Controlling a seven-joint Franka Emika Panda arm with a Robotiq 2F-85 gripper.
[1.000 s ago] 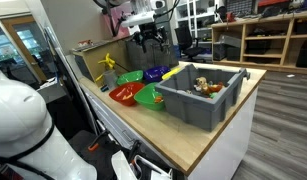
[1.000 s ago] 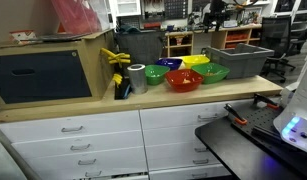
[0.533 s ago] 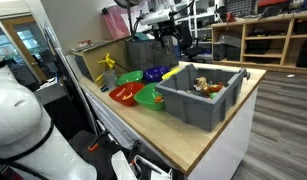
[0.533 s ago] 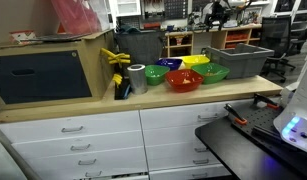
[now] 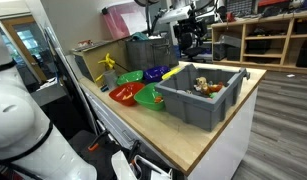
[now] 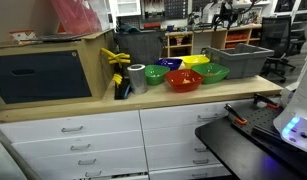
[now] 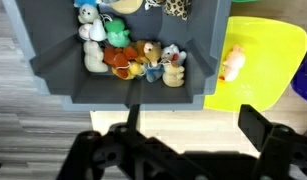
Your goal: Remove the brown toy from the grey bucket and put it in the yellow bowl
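Note:
The grey bucket (image 7: 53, 70) fills the upper left of the wrist view and holds several small toys. The brown toy (image 7: 123, 60) lies near the middle of its floor, between a green toy (image 7: 116, 35) and pale whitish-tan toys (image 7: 173, 70). The yellow bowl (image 7: 268, 70) stands right beside the bucket and holds a small pinkish item (image 7: 231, 64). My gripper (image 7: 193, 125) is open and empty, high above the bucket's near wall. In both exterior views the gripper (image 5: 190, 42) (image 6: 225, 12) hangs above the bucket (image 5: 198, 105) (image 6: 238, 62), and the yellow bowl (image 5: 171, 72) (image 6: 196, 61) is next to it.
Red (image 6: 183, 80), green (image 6: 211, 72) and blue (image 6: 171, 64) bowls cluster on the wooden counter (image 6: 143, 100) beside the bucket. A grey roll (image 6: 137, 77) and a yellow object (image 6: 118, 60) stand further along. The counter edge (image 5: 208, 140) drops off near the bucket.
The arm has moved sideways from above the bowls to above the bucket. The gripper stays open and empty. The toys and bowls have not moved.

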